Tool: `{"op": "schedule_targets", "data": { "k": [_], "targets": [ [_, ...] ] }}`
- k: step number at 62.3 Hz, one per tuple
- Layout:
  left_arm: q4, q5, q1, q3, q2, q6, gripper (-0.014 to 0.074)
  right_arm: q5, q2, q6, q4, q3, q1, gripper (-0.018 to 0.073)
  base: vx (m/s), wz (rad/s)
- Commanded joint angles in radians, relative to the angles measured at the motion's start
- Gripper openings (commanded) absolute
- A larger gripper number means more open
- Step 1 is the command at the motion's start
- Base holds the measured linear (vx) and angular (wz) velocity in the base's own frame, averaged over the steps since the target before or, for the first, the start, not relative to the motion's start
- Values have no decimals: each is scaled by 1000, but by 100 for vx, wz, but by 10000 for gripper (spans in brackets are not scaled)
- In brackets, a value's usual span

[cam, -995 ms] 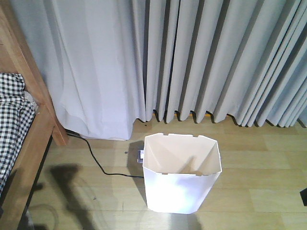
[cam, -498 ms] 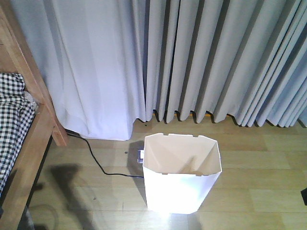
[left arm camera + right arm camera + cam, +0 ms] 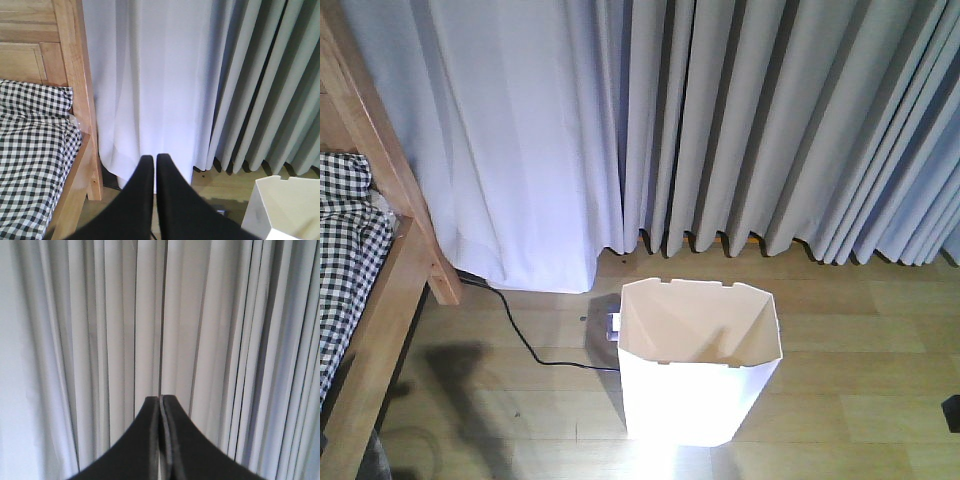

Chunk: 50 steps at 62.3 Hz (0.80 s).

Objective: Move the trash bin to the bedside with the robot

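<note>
The white faceted trash bin (image 3: pixel 700 375) stands upright and empty on the wooden floor, in front of the curtains. Only its rim corner (image 3: pixel 287 207) shows at the lower right of the left wrist view. The bedside is at the left: a light wooden bed frame (image 3: pixel 395 215) with black-and-white checked bedding (image 3: pixel 345 250), an open stretch of floor away from the bin. My left gripper (image 3: pixel 155 159) is shut with only a thin slit between its black fingers, holding nothing, aimed at the curtain between bed and bin. My right gripper (image 3: pixel 161 399) is shut and empty, facing the curtains.
Grey-white curtains (image 3: pixel 720 120) hang to the floor across the back. A black cable (image 3: pixel 525 345) runs over the floor from the bed post toward a small object (image 3: pixel 614 324) behind the bin's left side. A dark part (image 3: pixel 952 412) pokes in at the right edge.
Almost nothing: the curtain folds at the left look slightly smoother. The bin and the bed frame stay where they were.
</note>
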Motion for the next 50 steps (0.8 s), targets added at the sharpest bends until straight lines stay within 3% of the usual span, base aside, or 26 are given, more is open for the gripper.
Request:
{"op": "schedule_targets", "data": {
  "k": [1, 50],
  "targets": [
    [-2, -71, 0, 3, 6, -4, -6, -67, -14, -9, -12, 6, -1, -9, 0, 0],
    [-2, -71, 0, 3, 6, -4, -6, -67, -14, -9, -12, 6, -1, -9, 0, 0]
  ]
}}
